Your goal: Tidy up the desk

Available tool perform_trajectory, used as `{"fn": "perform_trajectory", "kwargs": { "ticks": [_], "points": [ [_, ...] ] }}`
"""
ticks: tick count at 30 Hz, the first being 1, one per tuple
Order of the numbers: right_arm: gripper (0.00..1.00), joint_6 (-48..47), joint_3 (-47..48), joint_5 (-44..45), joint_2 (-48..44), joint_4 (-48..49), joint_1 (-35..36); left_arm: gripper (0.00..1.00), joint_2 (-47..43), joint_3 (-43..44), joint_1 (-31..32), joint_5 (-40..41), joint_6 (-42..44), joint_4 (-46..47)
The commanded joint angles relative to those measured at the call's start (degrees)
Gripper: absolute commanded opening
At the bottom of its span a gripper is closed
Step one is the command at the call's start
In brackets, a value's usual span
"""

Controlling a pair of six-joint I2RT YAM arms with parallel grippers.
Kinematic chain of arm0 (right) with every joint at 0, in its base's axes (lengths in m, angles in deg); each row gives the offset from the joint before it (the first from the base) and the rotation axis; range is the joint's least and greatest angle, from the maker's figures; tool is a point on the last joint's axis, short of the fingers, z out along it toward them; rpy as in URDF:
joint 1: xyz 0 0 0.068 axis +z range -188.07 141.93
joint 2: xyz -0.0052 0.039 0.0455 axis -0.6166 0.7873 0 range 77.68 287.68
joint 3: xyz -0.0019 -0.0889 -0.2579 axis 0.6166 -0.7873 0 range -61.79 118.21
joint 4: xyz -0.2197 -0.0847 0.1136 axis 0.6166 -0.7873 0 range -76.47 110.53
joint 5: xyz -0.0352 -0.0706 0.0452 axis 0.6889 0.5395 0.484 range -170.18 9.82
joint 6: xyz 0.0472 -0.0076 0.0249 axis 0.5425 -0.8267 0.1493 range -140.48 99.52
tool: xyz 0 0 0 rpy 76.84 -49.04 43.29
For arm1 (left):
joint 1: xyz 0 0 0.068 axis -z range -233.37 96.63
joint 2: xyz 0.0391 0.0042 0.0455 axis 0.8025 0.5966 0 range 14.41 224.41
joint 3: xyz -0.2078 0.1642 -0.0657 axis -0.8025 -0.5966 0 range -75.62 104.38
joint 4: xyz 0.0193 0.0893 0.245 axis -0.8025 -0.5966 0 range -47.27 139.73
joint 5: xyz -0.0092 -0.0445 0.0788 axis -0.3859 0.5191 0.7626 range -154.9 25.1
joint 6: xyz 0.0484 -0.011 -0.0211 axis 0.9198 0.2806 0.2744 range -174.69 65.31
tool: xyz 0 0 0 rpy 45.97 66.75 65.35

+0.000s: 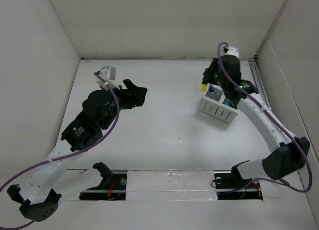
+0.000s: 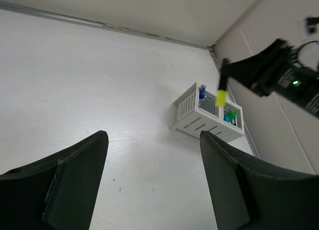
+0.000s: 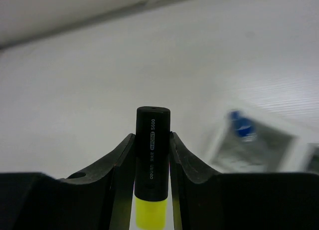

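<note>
The desk point(image 1: 159, 120) is a flat matte-white tabletop with white panel walls. My right gripper point(image 3: 152, 140) is shut on a black and yellow highlighter point(image 3: 152, 155), held in the air just above the small white compartmented holder point(image 1: 218, 108) at the right. From the left wrist view the highlighter point(image 2: 221, 89) hangs over the holder point(image 2: 208, 115). A blue marker point(image 2: 202, 93) and a green one point(image 2: 230, 115) stand in the holder. My left gripper point(image 2: 154, 165) is open and empty above bare desk at the left point(image 1: 135, 94).
White panel walls point(image 1: 164, 20) close in the back and both sides. A metal rail point(image 1: 260, 83) runs along the right wall beside the holder. The arm bases point(image 1: 169, 182) sit at the near edge.
</note>
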Motion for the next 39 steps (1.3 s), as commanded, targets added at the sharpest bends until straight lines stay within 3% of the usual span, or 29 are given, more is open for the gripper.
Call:
{"fn": "perform_trajectory", "kwargs": {
  "ticks": [1, 6, 11, 28, 33, 37, 39],
  "points": [
    [0.00, -3.11, -6.04, -0.65, -5.99, 0.74, -9.15, 0.71, 2.47, 1.19, -0.18, -5.25, 0.23, 5.40],
    [0.00, -4.88, -13.24, -0.47, -10.57, 4.43, -23.82, 0.70, 7.21, 3.21, -0.18, -8.24, -0.12, 5.58],
    [0.00, -5.93, -15.80, 0.58, -9.26, 7.77, -29.21, 0.70, 8.63, 2.78, -0.18, -8.86, -1.17, 6.11],
    [0.06, -6.63, -16.77, 22.11, -3.98, 8.21, -24.82, 0.70, 11.97, 2.87, -0.18, -9.31, -0.56, 6.81],
    [0.17, -5.41, -17.65, 24.83, -4.25, 7.34, -21.31, 0.70, 11.44, 1.81, -0.18, -9.13, -0.56, 7.51],
    [0.37, -3.47, -18.79, 28.17, -5.12, 5.85, -18.94, 0.70, 11.27, 1.90, -0.18, -8.95, -0.03, 7.43],
    [0.40, -2.86, -19.05, 29.14, -6.00, 5.23, -18.32, 0.70, 11.09, 1.73, -0.18, -8.78, 0.14, 7.43]
  ]
}}
